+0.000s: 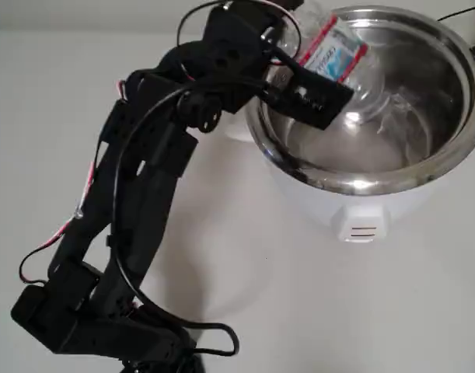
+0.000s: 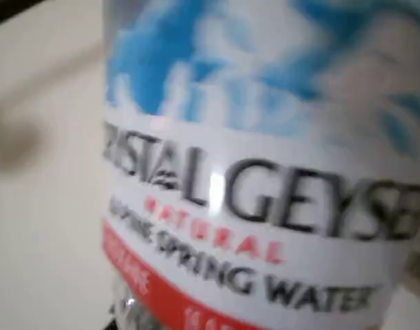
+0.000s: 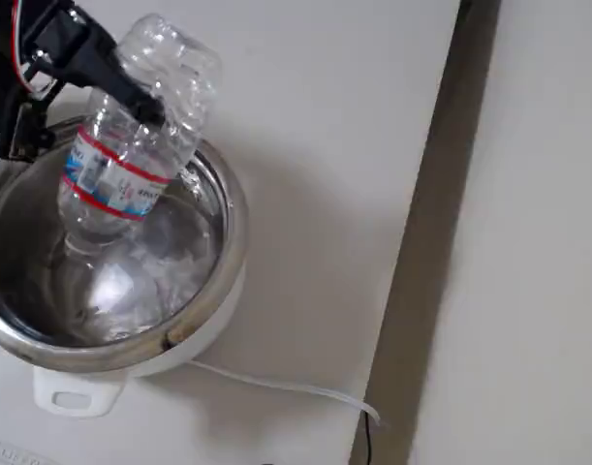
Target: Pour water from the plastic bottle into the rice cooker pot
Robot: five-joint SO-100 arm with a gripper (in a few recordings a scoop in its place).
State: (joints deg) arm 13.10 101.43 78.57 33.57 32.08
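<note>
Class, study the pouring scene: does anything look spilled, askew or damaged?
No spill shows. The plastic bottle, held by the gripper, is tipped mouth-down over the rice cooker pot, as pouring needs. Its upper end looks crumpled.

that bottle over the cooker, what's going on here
A black robot arm holds the plastic bottle in its gripper, tipped mouth-down over the rice cooker pot. The gripper is shut on the bottle's upper body, above the label. The bottle's neck points into the shiny steel pot, and water appears to be lying in the bottom of it. The pot sits in its white cooker body on the table, so pouring looks under way or nearly done.
</note>
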